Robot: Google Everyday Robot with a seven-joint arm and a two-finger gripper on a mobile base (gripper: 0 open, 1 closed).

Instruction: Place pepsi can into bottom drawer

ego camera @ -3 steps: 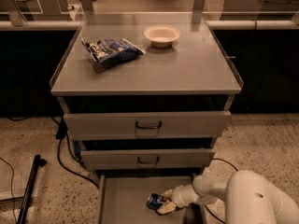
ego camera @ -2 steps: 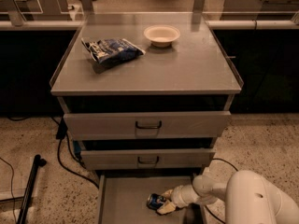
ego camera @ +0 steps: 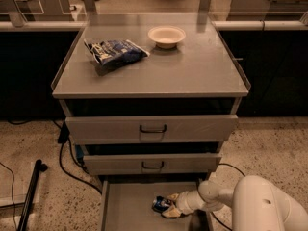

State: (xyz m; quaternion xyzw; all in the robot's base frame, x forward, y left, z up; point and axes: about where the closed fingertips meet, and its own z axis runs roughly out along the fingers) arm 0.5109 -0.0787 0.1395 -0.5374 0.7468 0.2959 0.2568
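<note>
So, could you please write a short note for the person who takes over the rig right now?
The gripper is low inside the open bottom drawer, toward its right side, opening to let go of the pepsi can.
The pepsi can is within the drawer; whether it touches the floor, I cannot tell.
Done: the drawer is pulled out and the can is brought into it.
Left: draw the arm out.
The chip bag and the bowl lie on the cabinet top and are not part of the job.

The gripper [ego camera: 167,205] sits low, arm [ego camera: 211,199] stretched leftward.
</note>
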